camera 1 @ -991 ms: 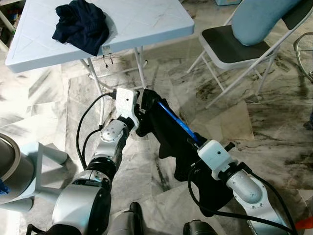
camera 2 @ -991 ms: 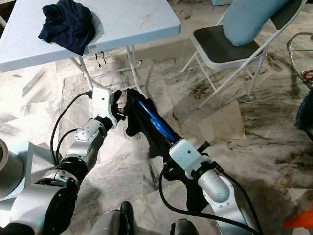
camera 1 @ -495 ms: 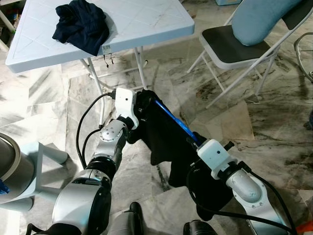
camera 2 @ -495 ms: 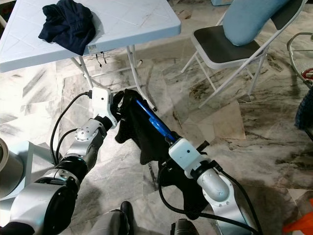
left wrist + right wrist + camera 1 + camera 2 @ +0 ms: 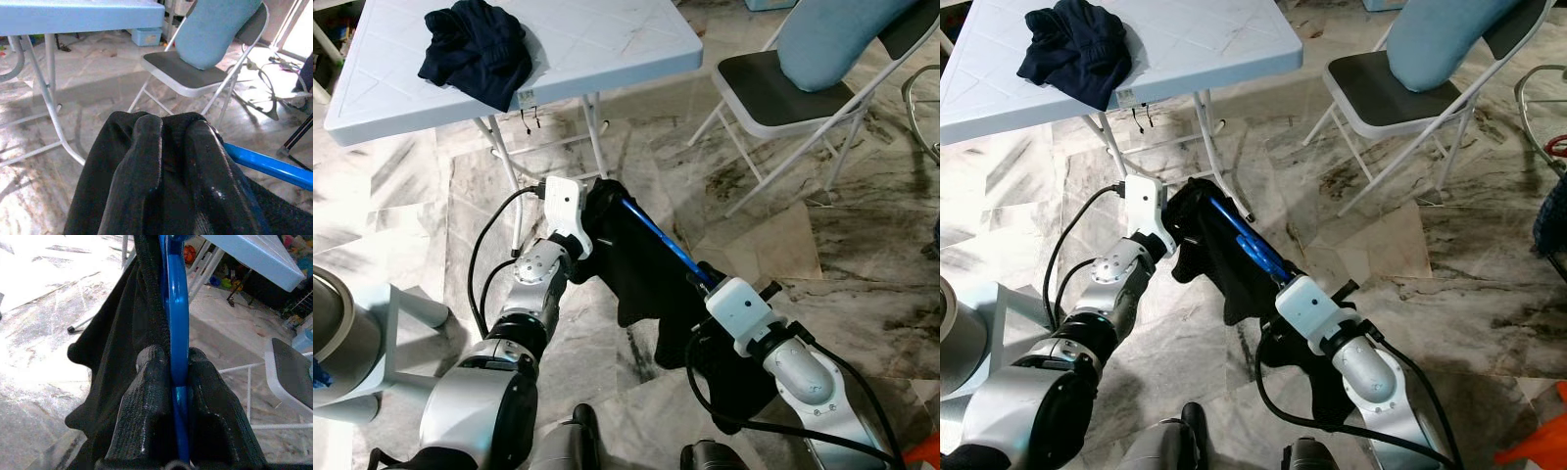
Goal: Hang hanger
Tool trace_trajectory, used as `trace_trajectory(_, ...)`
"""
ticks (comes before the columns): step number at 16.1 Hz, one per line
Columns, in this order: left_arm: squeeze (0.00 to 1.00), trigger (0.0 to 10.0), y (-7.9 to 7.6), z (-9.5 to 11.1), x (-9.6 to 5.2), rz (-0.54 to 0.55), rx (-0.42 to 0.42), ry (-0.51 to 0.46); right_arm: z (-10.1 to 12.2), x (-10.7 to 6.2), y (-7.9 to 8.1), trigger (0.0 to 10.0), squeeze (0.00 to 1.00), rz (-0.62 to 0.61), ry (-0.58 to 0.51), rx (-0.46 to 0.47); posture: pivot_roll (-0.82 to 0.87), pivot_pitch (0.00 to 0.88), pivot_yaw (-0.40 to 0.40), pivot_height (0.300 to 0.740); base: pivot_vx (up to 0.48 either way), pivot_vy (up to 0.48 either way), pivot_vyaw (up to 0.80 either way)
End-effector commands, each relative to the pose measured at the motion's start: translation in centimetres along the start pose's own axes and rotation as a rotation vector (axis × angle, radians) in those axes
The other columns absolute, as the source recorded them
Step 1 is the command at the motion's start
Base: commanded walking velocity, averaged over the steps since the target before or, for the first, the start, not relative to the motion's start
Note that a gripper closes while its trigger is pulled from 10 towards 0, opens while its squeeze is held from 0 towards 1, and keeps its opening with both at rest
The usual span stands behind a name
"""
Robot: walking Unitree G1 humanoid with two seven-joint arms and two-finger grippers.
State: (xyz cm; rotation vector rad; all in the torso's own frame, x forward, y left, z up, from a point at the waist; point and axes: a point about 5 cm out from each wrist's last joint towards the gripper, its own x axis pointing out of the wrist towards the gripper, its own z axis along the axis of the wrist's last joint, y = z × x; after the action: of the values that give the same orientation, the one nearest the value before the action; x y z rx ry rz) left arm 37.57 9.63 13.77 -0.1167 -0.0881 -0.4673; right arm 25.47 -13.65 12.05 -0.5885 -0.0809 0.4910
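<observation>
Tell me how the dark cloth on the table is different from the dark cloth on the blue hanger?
The navy cloth lies crumpled on the table, untouched. The black cloth hangs draped over the blue hanger, above the floor, held between both tools: left tool, right tool. Both are dark, soft garments.

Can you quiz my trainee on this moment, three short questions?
1. True or false: the right gripper is shut on the blue hanger.
2. What lies on the table? A) dark clothes B) a hanger C) a cushion
3. Fill in: the left gripper pinches the black ____ draped on the hanger.

Key: 1 true. 2 A, the dark clothes. 3 garment.
</observation>
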Motion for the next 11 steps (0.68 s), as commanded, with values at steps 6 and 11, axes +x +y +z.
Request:
trace_trajectory(6, 0.0, 0.0, 1.2, 0.4, -0.6, 0.05, -0.007, -0.048, -0.6, 0.2, -1.4, 10.0, 0.0, -0.093, 0.024, 0.007, -0.18, 0.234, 0.09, 0.74, 0.0, 0.0, 0.0)
trace_trajectory(11, 0.0, 0.0, 2.1, 1.0, -0.7, 0.085, -0.008, -0.063, -2.1, -0.2, -2.0, 10.0, 0.0, -0.131, 0.09, -0.012, -0.18, 0.238, 0.091, 0.74, 0.0, 0.0, 0.0)
